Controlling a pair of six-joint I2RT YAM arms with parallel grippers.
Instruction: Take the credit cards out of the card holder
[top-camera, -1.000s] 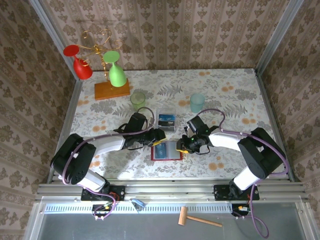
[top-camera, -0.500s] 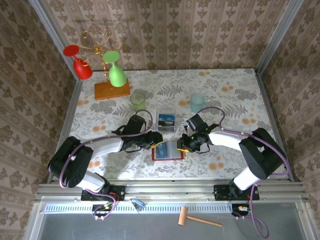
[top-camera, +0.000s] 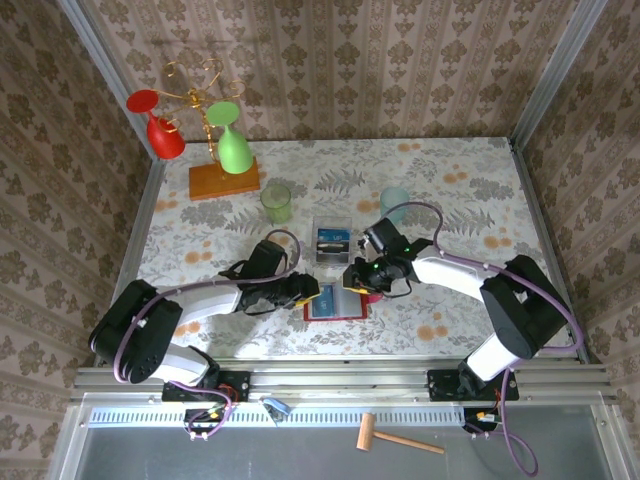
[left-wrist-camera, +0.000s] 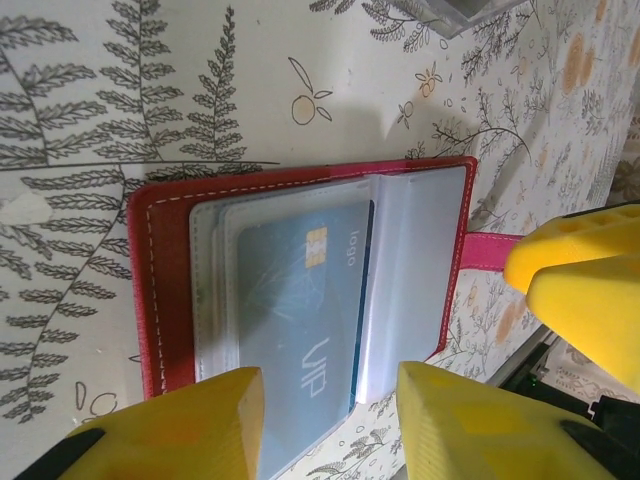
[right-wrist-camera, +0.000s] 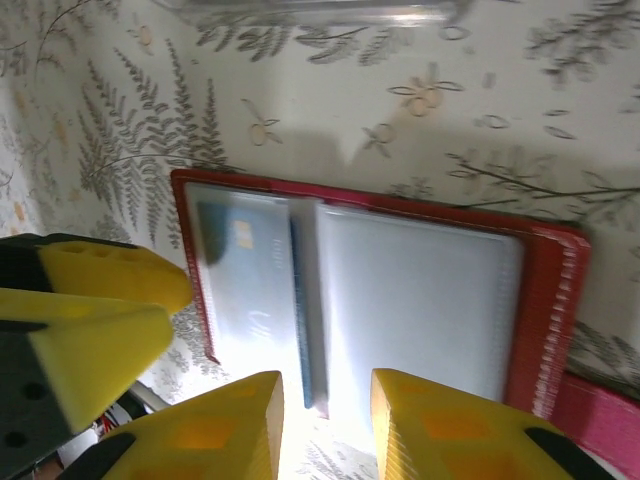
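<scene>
Toward the near middle of the surface (top-camera: 450, 200), the card holder (top-camera: 335, 303) lies open and flat with its clear pockets upward, which leaves the credit cards (left-wrist-camera: 300, 300) reachable. A blue one sits fully inside a pocket. We find the left hand (top-camera: 308, 292) at the holder's left edge, fingers apart and closed on nothing. The right hand (top-camera: 352, 282) hangs over the opposite edge, fingers slightly apart, likewise empty. We judge that one will steady the holder while the other draws a card. A clear box (top-camera: 332, 238) stands just behind.
</scene>
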